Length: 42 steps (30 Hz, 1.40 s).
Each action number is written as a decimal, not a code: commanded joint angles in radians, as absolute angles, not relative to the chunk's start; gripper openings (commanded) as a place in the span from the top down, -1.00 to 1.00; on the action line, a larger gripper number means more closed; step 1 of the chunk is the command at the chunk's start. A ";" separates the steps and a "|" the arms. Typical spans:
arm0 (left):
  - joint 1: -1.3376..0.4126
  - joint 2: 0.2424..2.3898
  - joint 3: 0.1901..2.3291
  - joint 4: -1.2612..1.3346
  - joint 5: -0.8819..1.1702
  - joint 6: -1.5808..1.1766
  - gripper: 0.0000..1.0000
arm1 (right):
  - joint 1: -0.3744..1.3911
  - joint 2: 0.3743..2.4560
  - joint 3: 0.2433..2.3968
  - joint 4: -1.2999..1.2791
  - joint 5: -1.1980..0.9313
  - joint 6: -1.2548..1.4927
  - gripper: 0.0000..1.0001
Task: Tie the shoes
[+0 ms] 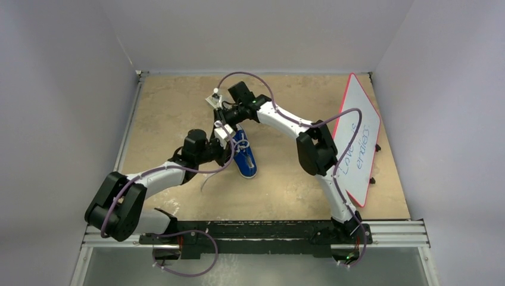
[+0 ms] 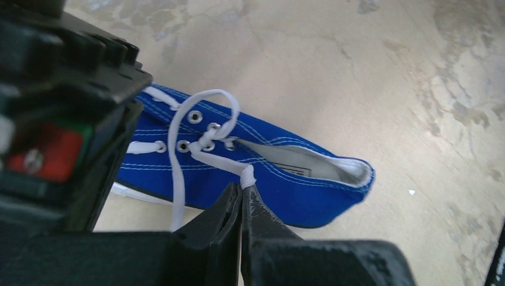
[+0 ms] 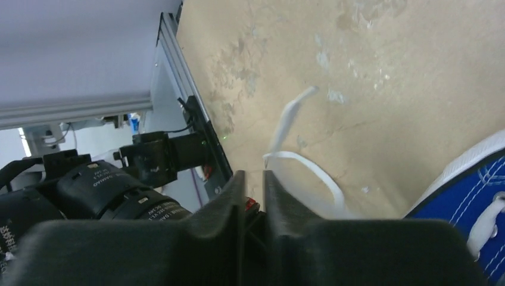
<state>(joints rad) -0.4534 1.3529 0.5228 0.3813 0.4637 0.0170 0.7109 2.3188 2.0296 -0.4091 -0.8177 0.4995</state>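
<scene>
The blue canvas sneaker (image 1: 245, 156) lies on its side mid-table, with its open collar toward the near edge. In the left wrist view the sneaker (image 2: 298, 190) shows its eyelets and open collar. My left gripper (image 2: 243, 186) is shut on one white lace (image 2: 208, 158) close to the top eyelets, and a loop of lace arcs above them. It shows in the top view (image 1: 231, 143) at the sneaker's left side. My right gripper (image 3: 255, 174) stands beyond the shoe (image 1: 225, 121), its jaws a narrow gap apart with nothing between them. The other lace (image 3: 298, 164) lies on the table by its right finger.
A white board with a red edge (image 1: 357, 140) with handwriting leans at the right of the table. The table's metal rail (image 3: 178, 77) and grey walls run along the left side. Both arms cross close together over the sneaker.
</scene>
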 commanded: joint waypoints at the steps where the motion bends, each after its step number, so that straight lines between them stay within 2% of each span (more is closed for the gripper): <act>1: -0.457 1.308 0.497 0.481 0.500 -0.025 1.00 | 0.690 2.248 2.017 -0.492 -0.996 0.534 0.36; 6: -0.457 1.343 0.542 0.459 0.533 -0.052 1.00 | 0.555 2.123 1.872 -0.339 -1.027 0.648 -0.20; 9: -0.456 1.377 0.592 0.439 0.563 -0.099 1.00 | 0.462 2.049 1.839 -0.367 -1.006 0.577 -0.34; 13: -0.440 1.460 0.698 0.358 0.555 -0.174 1.00 | 0.398 1.961 1.784 -0.538 -0.872 0.310 -0.36; 14: -0.435 1.477 0.720 0.346 0.562 -0.192 1.00 | 0.399 1.925 1.745 -0.527 -0.801 0.250 -0.31; 15: -0.434 1.495 0.746 0.328 0.563 -0.202 1.00 | 0.402 1.892 1.697 -0.505 -0.766 0.222 -0.14; 16: -0.434 1.511 0.772 0.297 0.552 -0.205 1.00 | 0.402 1.861 1.634 -0.469 -0.765 0.233 0.16; 17: -0.434 1.526 0.800 0.262 0.533 -0.209 1.00 | 0.401 1.837 1.583 -0.452 -0.797 0.266 0.37; 18: -0.434 1.543 0.826 0.234 0.519 -0.210 1.00 | 0.402 1.816 1.545 -0.437 -0.806 0.267 0.41; 20: -0.432 1.587 0.890 0.156 0.532 -0.194 1.00 | 0.439 1.749 1.452 -0.341 -0.788 0.249 0.29; 22: -0.421 1.644 0.963 0.047 0.593 -0.141 1.00 | 0.512 1.645 1.348 -0.245 -0.712 0.190 0.09; 24: -0.396 1.694 1.015 -0.054 0.642 -0.105 1.00 | 0.574 1.585 1.263 -0.168 -0.632 0.120 0.02; 27: -0.350 1.737 1.062 -0.074 0.686 -0.110 1.00 | 0.624 1.477 1.104 0.017 -0.562 0.018 0.00; 31: -0.341 1.782 1.118 -0.082 0.700 -0.129 1.00 | 0.688 1.391 0.977 0.172 -0.519 -0.152 -0.23; 36: -0.341 1.868 1.194 -0.111 0.677 -0.204 1.00 | 0.846 1.468 0.972 0.199 -0.366 -0.547 -0.29; 42: -0.341 1.902 1.239 -0.129 0.688 -0.231 1.00 | 0.934 1.719 1.134 0.270 -0.192 -0.686 -0.33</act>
<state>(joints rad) -0.3370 1.8942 1.1893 -0.1173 0.6563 -0.2005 0.9028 1.6035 1.0348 0.1642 -0.3569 -0.4900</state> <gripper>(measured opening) 0.006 0.655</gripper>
